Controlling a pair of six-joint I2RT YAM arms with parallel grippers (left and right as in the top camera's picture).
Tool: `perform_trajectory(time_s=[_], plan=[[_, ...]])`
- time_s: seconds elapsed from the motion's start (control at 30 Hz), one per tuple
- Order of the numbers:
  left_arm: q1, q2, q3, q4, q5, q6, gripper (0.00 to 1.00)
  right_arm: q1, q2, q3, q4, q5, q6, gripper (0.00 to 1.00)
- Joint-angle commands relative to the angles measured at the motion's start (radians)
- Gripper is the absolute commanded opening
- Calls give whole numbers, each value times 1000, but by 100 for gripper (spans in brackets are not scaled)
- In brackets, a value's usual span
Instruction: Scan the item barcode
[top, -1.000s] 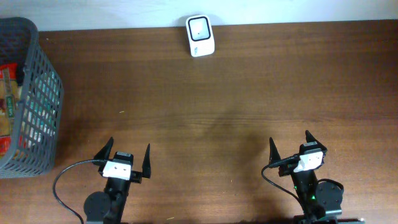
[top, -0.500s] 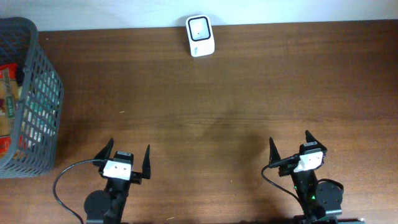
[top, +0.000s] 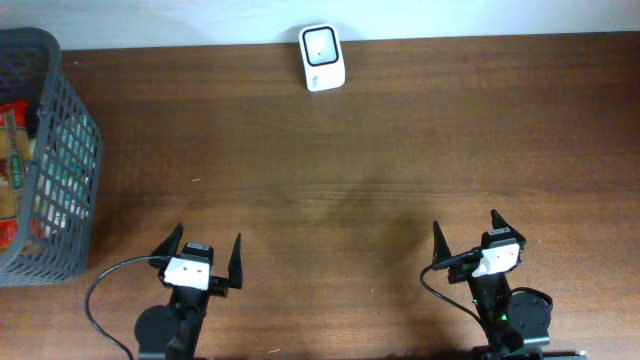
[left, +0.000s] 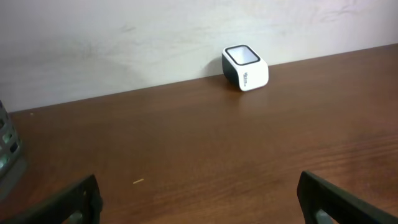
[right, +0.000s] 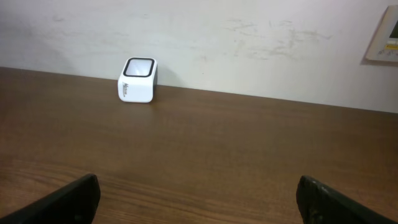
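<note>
Brown wooden desk (top: 400, 150). White scanner (top: 322, 58) with a black-rimmed window on top stands at the far edge, at the centre, against the wall. It has small dark lettering on its side, too small to read. Grey mesh basket (top: 62, 150) sits at the left edge and partly runs out of view. Packaged items (top: 14, 170) in red and orange wrappers lie inside it, print not legible. Left gripper (top: 208, 237) is at the near edge, left side, jaws spread wide, holding nothing. Right gripper (top: 466, 224) is at the near edge, right side, jaws also wide and empty. Both are well apart from scanner and basket. Black cable (top: 97, 290) loops beside the left arm. Beige wall plate (right: 388, 34) on the wall at right, markings unreadable.
</note>
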Motion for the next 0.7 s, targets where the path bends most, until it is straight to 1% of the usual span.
perform_trajectory(time_s=[0.0,0.1,0.27,0.37,0.5,0.67], plan=[[5,-1,103,-48,0,-17,99,-5,-6,-7,-3,-2,8,99],[5,-1,158,-56,0,-17,99,-5,-6,-7,-3,-2,8,99],[5,-1,164,-59,1,-17,99,-5,-6,-7,-3,-2,8,99],[5,-1,182,-87,0,-17,99,-5,-6,-7,-3,-2,8,99],[5,92,219,-88,0,-17,99,-5,-6,-7,-3,-2,8,99],[5,223,322,-89,1,-17,99,-5,-6,-7,-3,-2,8,99]])
